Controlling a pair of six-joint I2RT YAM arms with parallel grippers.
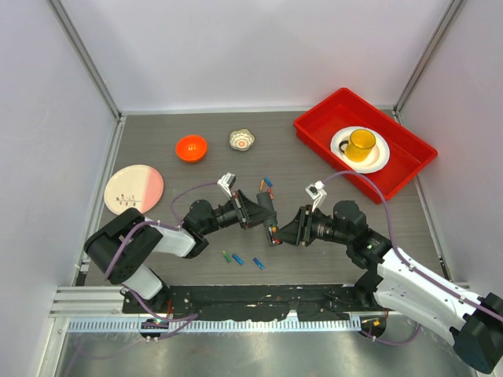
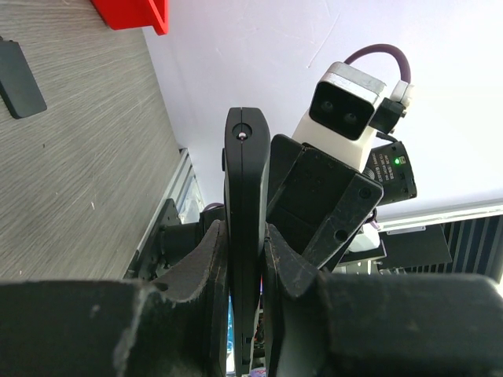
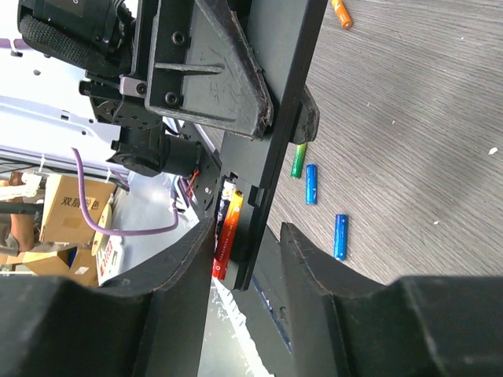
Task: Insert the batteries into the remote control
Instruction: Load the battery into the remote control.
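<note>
The remote control (image 2: 246, 181) is held off the table (image 1: 157, 141) and turned on edge. Its long axis lies across the gap between the two grippers. It is clamped near its middle in the left gripper (image 2: 245, 251), whose fingers are closed flat against its two faces, and one end is pointed at the right gripper (image 3: 247, 255). In the left wrist view only the thin black edge of the remote control is seen, with the right wrist's camera behind it. A flat black piece (image 2: 20, 78) lying on the table and a corner of the red tray (image 2: 134, 12) are also shown there. The open side is shown by the right wrist view and the top view: an orange and red battery (image 3: 228, 224) is seated lengthwise in the compartment, in line with the long axis, near the end facing that gripper. The right fingers are spread to either side of that end, but whether anything is pressed by them cannot be told. Below the remote control, a green battery (image 3: 299, 159) and a blue battery (image 3: 311, 183) are seen lying loose on the table, close together. From the top view, both arms are seen bent inward from their bases, with the wrists turned towards each other so that the grippers meet near the table's middle. An orange bowl (image 1: 191, 148) and a pink plate (image 1: 134, 189) are set well to the left.
</note>
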